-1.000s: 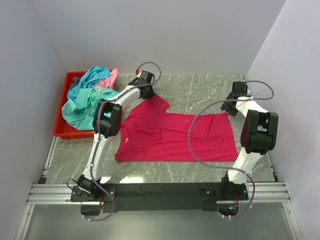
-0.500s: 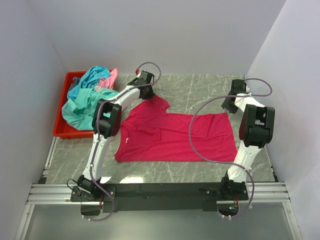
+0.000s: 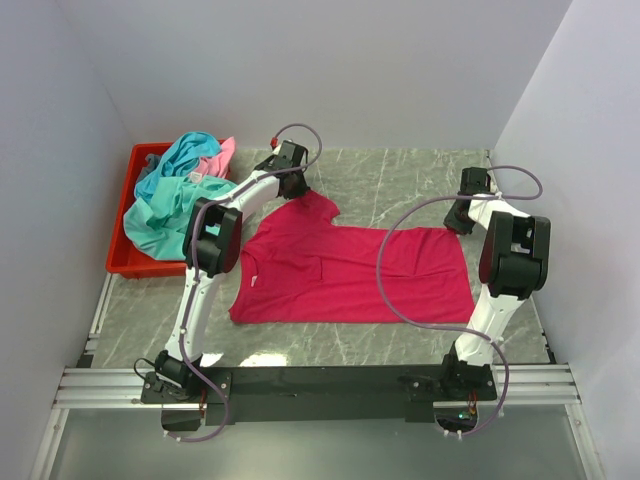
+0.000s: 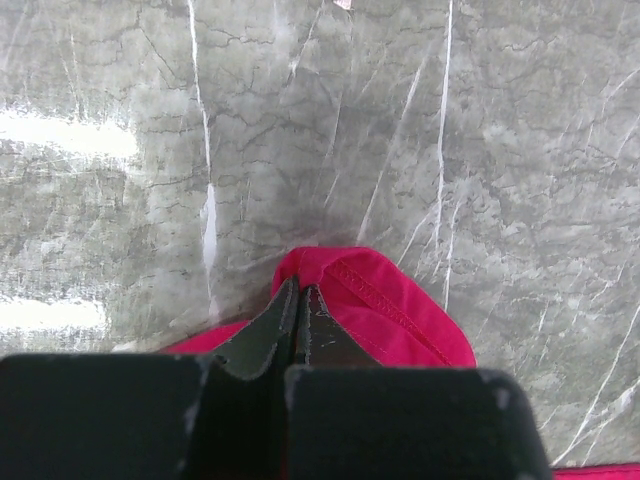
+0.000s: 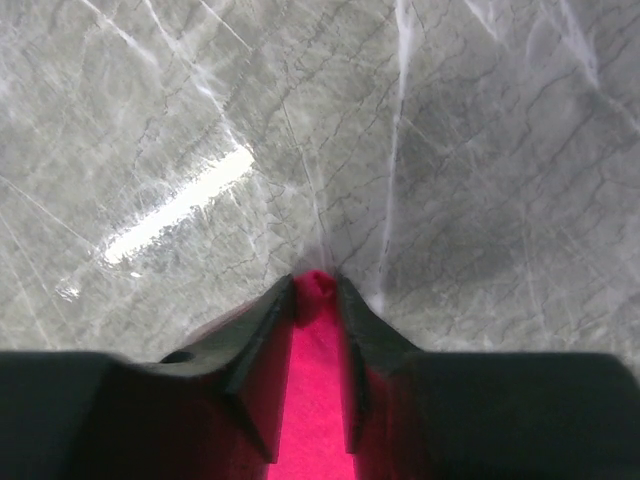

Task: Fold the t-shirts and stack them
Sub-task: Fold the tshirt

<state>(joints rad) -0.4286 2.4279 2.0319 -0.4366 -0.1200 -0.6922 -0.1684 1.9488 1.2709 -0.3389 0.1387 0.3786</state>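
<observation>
Fabric is what I check first on my screens: the magenta-red short-sleeved cloth t-shirt [image 3: 330,285] lies spread flat in the middle of the grey marble-patterned tabletop [image 3: 400,185]. Its collar end points toward the left arm's side and its hem toward the right arm's side. One sleeve sticks out toward the far wall. The left gripper [image 3: 297,190] sits on that far sleeve. From its wrist camera I see the left gripper [image 4: 298,292] with its two dark fingers [image 4: 262,335] pressed together, no gap between them. The sleeve's stitched edge [image 4: 400,312] is bunched up around the tips, so I read it as clamped on the shirt. The right gripper [image 3: 459,222] is down at the far corner of the hem. In its own view the right gripper [image 5: 316,284] has its fingers [image 5: 262,345] standing partly apart, one on each side of a narrow ridge of the red cloth [image 5: 315,400], and a small tuft pokes out past the tips. Whether that ridge is truly pinched I cannot tell. Off to the left, beside the shirt's collar end, a red plastic bin [image 3: 125,262] holds a loose heap of teal cloth t-shirts [image 3: 165,215] with a light pink cloth t-shirt [image 3: 220,157] at its far side. Some of the teal cloth drapes over the bin's far rim.
</observation>
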